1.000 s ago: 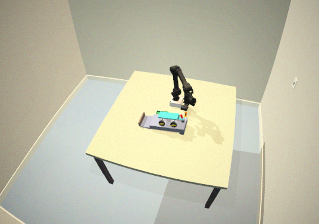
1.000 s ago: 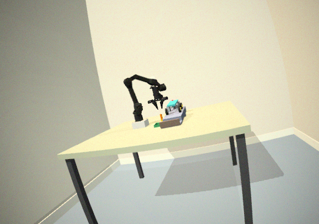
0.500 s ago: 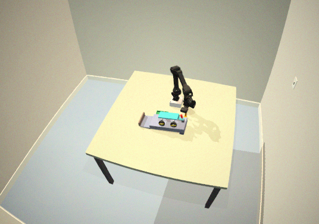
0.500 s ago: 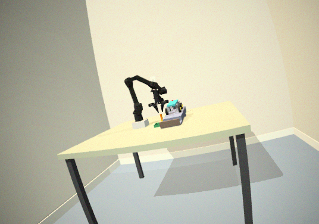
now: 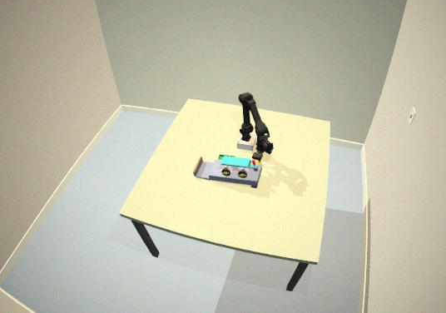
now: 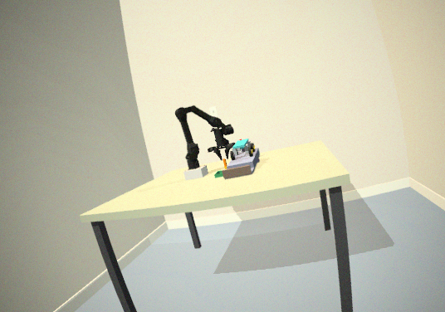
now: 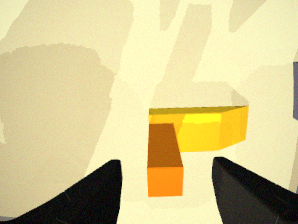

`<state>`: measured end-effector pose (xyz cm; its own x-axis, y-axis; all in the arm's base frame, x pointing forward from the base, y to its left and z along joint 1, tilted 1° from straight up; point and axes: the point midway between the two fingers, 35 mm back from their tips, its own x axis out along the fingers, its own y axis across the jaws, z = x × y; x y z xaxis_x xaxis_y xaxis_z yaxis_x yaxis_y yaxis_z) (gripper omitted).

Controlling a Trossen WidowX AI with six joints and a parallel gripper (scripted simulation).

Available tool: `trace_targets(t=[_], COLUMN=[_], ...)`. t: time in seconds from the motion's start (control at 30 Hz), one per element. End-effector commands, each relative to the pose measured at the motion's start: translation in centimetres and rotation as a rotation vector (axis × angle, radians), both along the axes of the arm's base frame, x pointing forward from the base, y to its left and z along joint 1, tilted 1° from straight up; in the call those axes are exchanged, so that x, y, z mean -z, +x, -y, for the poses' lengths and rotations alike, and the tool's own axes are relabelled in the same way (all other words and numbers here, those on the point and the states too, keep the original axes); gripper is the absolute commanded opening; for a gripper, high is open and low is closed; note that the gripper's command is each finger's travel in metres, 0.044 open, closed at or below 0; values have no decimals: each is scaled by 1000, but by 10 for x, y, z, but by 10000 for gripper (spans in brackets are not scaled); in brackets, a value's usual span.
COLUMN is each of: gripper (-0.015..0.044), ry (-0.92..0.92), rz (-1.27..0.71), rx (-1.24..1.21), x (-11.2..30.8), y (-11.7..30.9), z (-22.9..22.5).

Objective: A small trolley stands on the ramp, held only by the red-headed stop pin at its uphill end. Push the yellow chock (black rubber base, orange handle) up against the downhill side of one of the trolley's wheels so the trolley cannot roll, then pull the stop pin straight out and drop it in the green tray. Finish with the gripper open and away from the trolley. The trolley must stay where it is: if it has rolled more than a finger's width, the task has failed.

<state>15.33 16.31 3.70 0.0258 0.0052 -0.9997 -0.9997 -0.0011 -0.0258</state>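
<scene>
The cyan-topped trolley (image 5: pixel 235 161) (image 6: pixel 241 143) stands on the grey ramp (image 5: pixel 233 180) (image 6: pixel 242 163). The red-headed stop pin (image 5: pixel 254 162) (image 6: pixel 240 139) is at its uphill end. The yellow chock (image 7: pixel 215 132) stands on the table beside the ramp's uphill end, its orange handle (image 5: pixel 260 161) (image 6: pixel 225 163) (image 7: pixel 165 181) upright. My gripper (image 5: pixel 258 157) (image 6: pixel 223 158) (image 7: pixel 167 168) is open and points down above the chock, with the handle seen between the fingertips in the wrist view. The chock's black base is not visible. The green tray (image 5: pixel 221 157) (image 6: pixel 218 173) is partly hidden behind the trolley in the top view.
A brown end board (image 5: pixel 198 166) (image 6: pixel 237 172) closes the ramp's downhill end. The arm's white base (image 5: pixel 245 145) (image 6: pixel 195 173) stands behind the ramp. The ramp's grey edge (image 7: pixel 296 90) shows at the right of the wrist view.
</scene>
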Motion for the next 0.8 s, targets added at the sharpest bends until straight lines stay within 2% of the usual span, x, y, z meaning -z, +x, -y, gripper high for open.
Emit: trace_targets(t=[0.0,0.77], gripper=[190,190], ry=[-7,-8], rz=[-2,-2], rx=[-6,-6], x=[7,32], y=[-1,0], z=[2,2])
